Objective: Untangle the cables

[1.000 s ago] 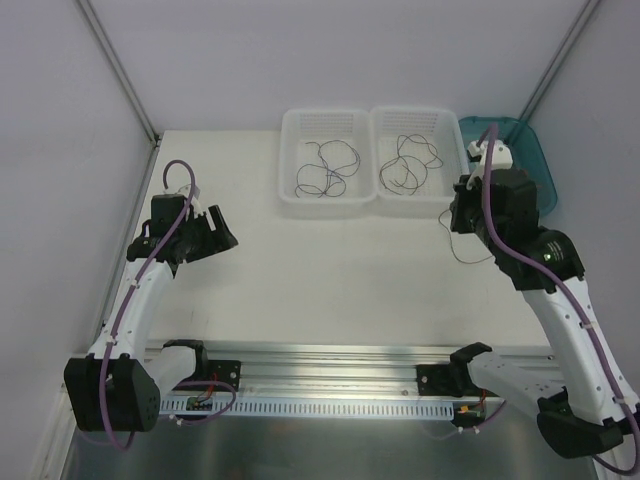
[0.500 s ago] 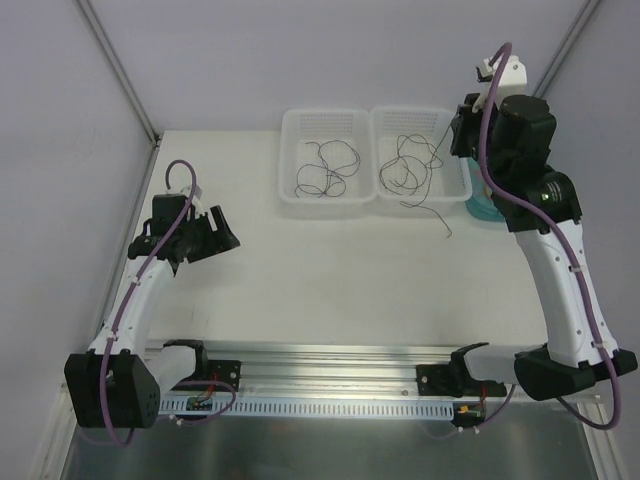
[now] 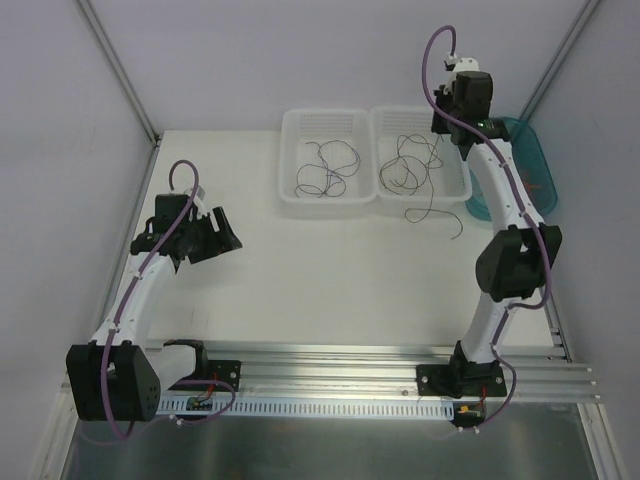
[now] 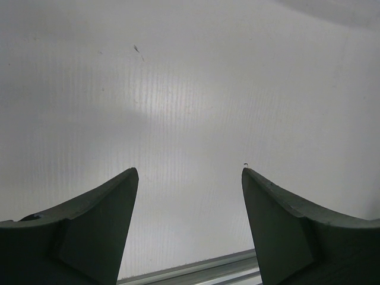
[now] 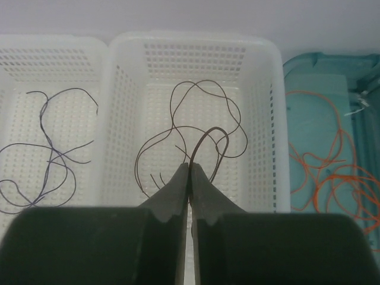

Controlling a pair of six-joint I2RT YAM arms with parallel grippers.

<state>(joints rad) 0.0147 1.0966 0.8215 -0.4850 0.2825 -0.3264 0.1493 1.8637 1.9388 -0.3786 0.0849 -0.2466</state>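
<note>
Sorting was judged part-done: dark cable [image 5: 202, 139] clamped in right gripper [image 5: 189, 169], left gripper [image 4: 189, 172] spread wide and empty, orange tangle [image 5: 325, 172] left in teal bin [image 5: 332, 59].

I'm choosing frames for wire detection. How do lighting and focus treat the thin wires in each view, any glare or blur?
Top external: even light, sharp, dark wires hair-thin but legible against the white baskets. Right wrist: brown wire and orange wires crisp, the near fingers dark and soft. Left wrist: a bright glare patch on the table, no wires.
</note>
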